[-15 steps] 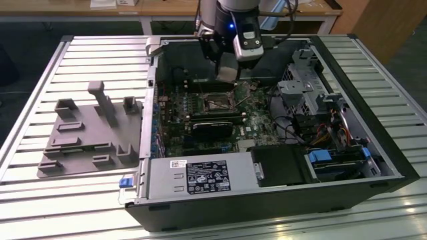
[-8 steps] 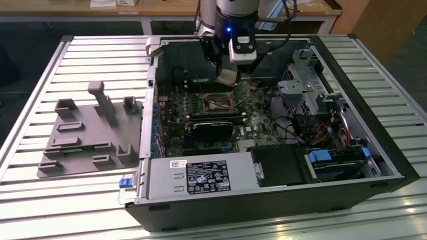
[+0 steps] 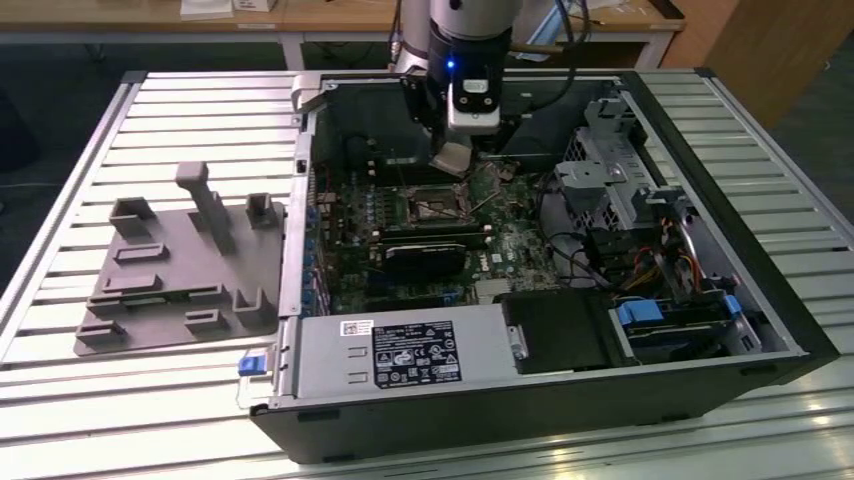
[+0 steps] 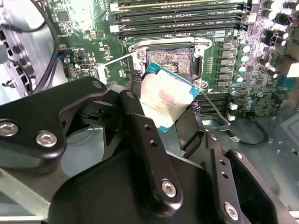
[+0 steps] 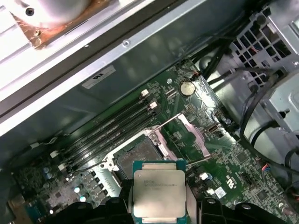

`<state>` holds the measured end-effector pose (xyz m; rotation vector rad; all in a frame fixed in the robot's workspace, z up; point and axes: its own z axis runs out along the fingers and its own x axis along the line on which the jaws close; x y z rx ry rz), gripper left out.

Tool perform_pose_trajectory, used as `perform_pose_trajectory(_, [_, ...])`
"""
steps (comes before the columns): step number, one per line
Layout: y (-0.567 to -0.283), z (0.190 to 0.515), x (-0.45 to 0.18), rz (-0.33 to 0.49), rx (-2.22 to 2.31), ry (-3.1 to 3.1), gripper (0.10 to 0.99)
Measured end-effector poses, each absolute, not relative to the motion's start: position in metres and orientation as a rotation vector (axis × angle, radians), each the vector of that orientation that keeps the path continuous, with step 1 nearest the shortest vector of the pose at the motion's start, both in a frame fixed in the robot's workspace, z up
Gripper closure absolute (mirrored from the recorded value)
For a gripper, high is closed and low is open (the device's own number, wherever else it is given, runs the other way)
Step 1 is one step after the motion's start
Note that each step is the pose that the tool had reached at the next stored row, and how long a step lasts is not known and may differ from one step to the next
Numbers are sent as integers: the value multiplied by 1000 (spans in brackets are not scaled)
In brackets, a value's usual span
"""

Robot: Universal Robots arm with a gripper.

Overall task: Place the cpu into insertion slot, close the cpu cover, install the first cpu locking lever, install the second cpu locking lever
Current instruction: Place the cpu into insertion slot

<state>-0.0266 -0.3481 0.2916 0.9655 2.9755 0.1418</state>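
Observation:
My gripper [image 3: 455, 150] is shut on the cpu [image 3: 454, 159], a flat silver-grey square chip held tilted above the motherboard. Black fingers [image 4: 136, 114] clamp the cpu [image 4: 164, 100] by two opposite edges in the second wrist view. The insertion slot [image 3: 430, 205] is a dark square socket on the green board, just below and in front of the chip. In the first wrist view the cpu [image 5: 159, 192] hangs over the near edge of the insertion slot [image 5: 138, 154]. The cpu cover [image 5: 196, 133] is flipped open beside the socket, and thin locking levers stand free.
The open computer case [image 3: 747, 290] encloses the board, with drive cages and cables at the exterior view's right. A power supply [image 3: 394, 355] sits at the front. Memory slots [image 5: 112, 126] run beside the socket. A grey fixture [image 3: 174, 260] rests on the slatted table at the exterior view's left.

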Motion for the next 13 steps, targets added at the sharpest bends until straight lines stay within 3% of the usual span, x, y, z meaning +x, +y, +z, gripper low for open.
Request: perform_pose_trajectory(13, [-348, 278, -30, 137, 1236, 2864, 549])
